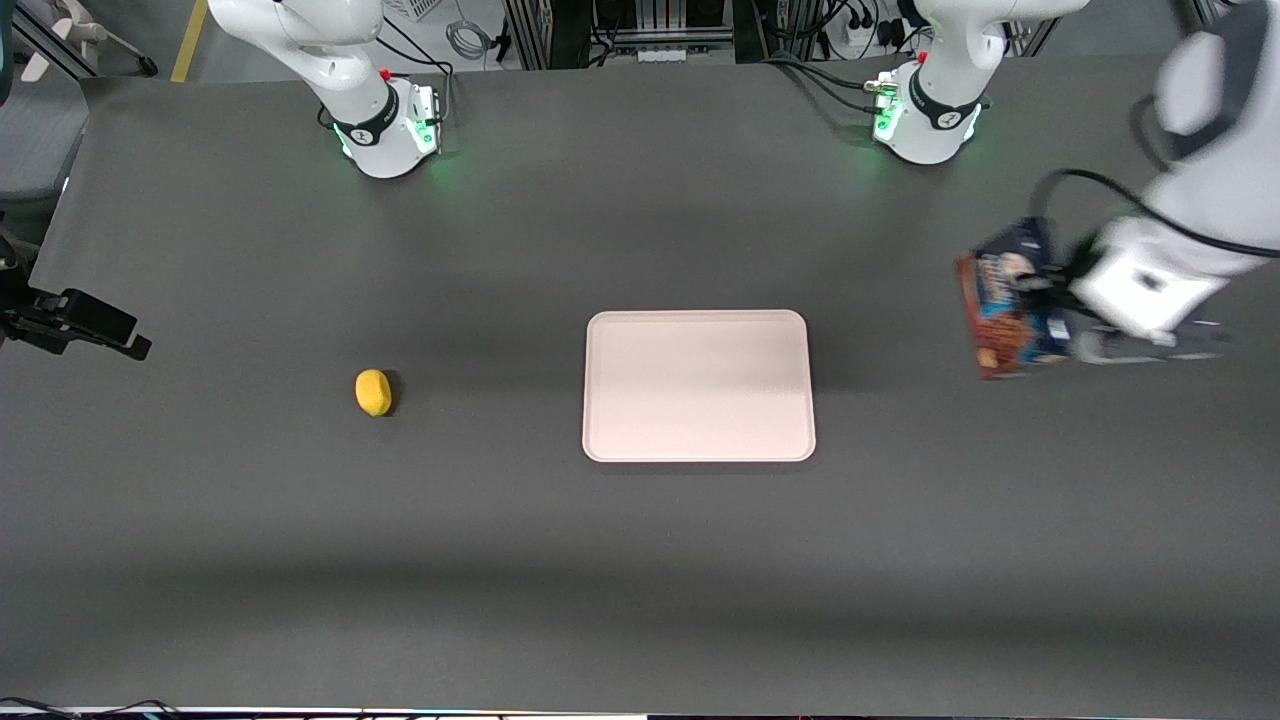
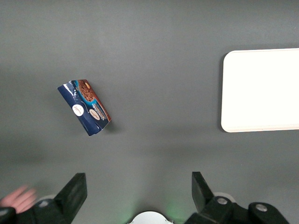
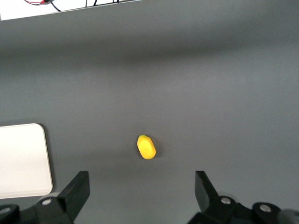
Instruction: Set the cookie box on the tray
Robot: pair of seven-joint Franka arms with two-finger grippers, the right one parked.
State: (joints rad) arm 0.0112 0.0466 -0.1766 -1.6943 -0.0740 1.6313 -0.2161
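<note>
Dark tabletop (image 1: pixel 300 550), claw (image 2: pixel 138 186) open above cookie box (image 2: pixel 85 107)

The front view looks steeply down over the whole desk (image 1: pixel 300 560). Both wrist views face straight down from above, each sharing the tray (image 2: pixel 261 91) with it; the left gripper (image 2: pixel 139 189) hangs toward the working arm's end.

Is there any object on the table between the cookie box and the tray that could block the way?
No. Only bare table shows between the cookie box and the tray. The open gripper is above the box. The yellow object lies toward the parked arm's end.
</note>
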